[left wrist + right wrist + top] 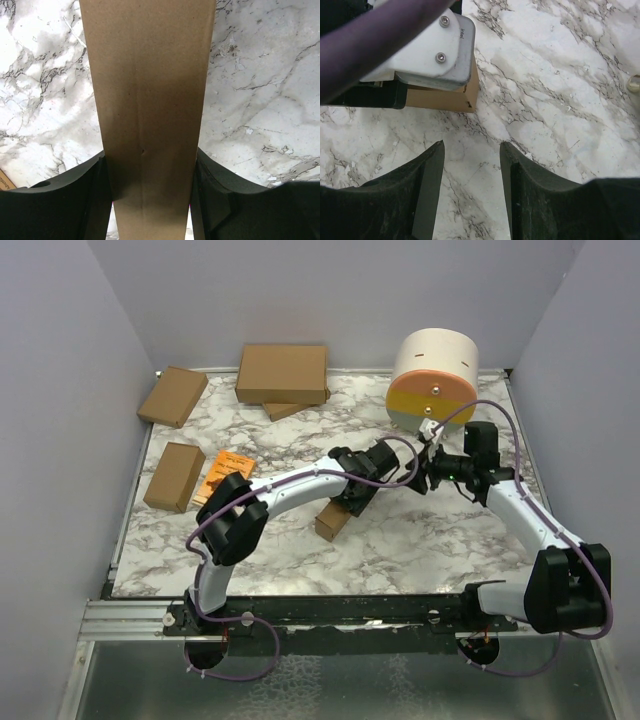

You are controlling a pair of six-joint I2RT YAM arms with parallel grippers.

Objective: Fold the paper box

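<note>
Left gripper (pixel 150 152) is clamped on the paper box (pixel 147 75). In the left wrist view its two black fingers (pixel 75 200) press against the carton's long sides, and the brown panel runs out from between them toward 12 o'clock. Right gripper (pixel 471 145) stands apart and empty over bare marble.

Seen from above, the marble table (pixel 420 540) carries everything. The paper box lies near its middle, a little toward 6 o'clock. It is a small oblong carton that seems to rest on the surface, with its 7 o'clock end sticking out from under the left wrist. Right gripper hovers at about 2 o'clock of the box, near but apart. In its own view one corner of the carton shows at 10 o'clock, mostly hidden by the left arm's white camera housing (pixel 430 50).

Around the table are a cream and orange round tub (pixel 435 380) at 1 o'clock and a wider brown carton (pixel 282 373) at 12 o'clock. Two small brown cartons (pixel 173 476) sit toward 9 and 10 o'clock, with an orange booklet (pixel 228 472) between them and the box.

By my judgement the box is light and hollow. Its thin card is stiff along the creases but easily dented, and a small nick (pixel 143 151) marks the top panel. Plain card should not slip. Gripping across the long walls, as the left does, looks sound. Whether the ends are closed I cannot tell. The right would best take an end flap by its edge and push along a crease, not into a panel.
</note>
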